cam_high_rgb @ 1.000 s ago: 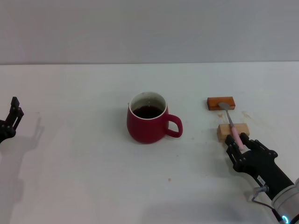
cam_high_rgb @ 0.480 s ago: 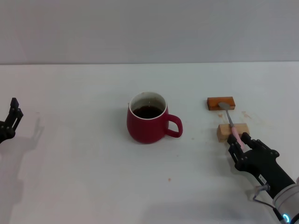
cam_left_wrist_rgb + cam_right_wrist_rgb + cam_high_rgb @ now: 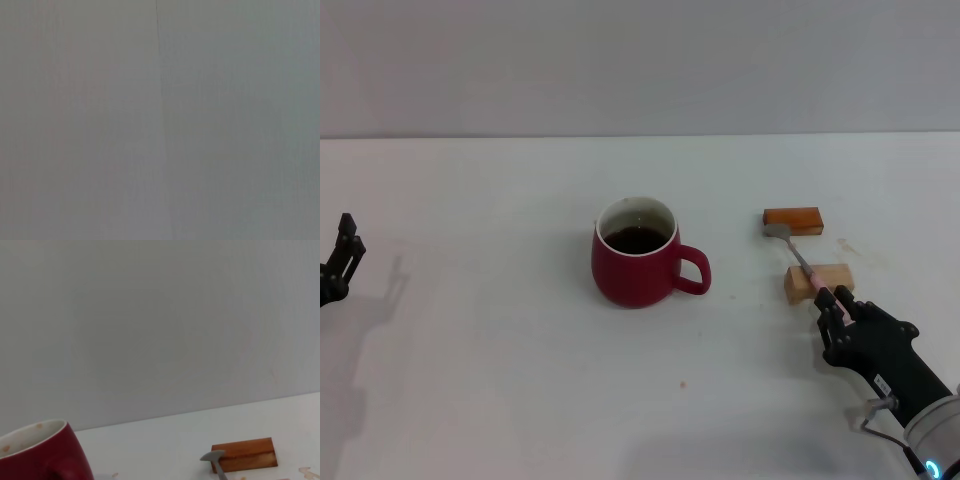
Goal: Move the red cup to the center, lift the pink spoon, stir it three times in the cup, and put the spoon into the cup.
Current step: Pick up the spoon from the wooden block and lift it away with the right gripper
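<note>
The white surface (image 3: 500, 400) carries everything, and the red cup (image 3: 634, 265) already stands about at its center, handle to the right and dark liquid inside, so the first step looks done. To the right lie an orange-brown block (image 3: 793, 220), farther off, and a tan block (image 3: 818, 282), nearer. The right gripper (image 3: 836, 305), at the near right, is closing on the pink handle of the pink spoon (image 3: 802, 261), whose grey bowl is still at the left end of the orange-brown block; the lift has not begun. Stirring three times and leaving the spoon in the cup remain. The left gripper (image 3: 338, 262) is parked at the far left edge; its fingers are apart.
</note>
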Tool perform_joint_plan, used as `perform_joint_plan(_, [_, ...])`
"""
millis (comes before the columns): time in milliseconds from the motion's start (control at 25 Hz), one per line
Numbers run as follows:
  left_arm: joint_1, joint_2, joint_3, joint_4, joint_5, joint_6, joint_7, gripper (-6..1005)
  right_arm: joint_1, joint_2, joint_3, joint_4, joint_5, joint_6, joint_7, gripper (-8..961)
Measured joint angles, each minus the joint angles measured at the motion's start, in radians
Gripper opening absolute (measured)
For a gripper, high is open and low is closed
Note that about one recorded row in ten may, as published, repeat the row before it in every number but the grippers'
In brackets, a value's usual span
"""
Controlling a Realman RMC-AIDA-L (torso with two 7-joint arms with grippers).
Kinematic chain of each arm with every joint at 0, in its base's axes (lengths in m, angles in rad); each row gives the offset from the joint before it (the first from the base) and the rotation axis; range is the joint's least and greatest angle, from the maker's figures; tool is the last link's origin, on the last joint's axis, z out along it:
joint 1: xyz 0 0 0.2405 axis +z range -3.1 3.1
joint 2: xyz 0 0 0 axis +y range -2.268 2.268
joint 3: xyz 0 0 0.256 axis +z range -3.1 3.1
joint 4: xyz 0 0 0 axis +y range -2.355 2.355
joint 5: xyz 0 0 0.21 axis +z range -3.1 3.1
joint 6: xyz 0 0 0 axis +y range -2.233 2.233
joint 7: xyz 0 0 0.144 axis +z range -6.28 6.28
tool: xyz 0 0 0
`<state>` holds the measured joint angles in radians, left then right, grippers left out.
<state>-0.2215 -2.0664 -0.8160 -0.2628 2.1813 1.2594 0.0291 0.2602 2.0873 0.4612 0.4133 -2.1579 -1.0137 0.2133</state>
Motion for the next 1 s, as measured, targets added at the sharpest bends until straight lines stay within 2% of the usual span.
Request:
perform_joint_plan(240, [-0.007, 0.0, 0.0, 0.005, 0.0, -0.003, 0.001, 859, -0.007, 0.001, -0.002, 0.002, 0.001, -0.031, -0.006, 155])
perform_joint_plan(520, [0.004, -0.001, 0.0, 0.004, 0.0, 0.027, 0.01, 859, -0.054, 0.0, 0.011, 0.004, 0.012, -0.137, -0.087, 154])
perform_joint_plan(1000, [0.017, -0.001, 0.0, -0.001, -0.004, 0.04, 0.009, 859, -0.055, -0.004, 0.006, 0.004, 0.021, -0.143, -0.112, 155])
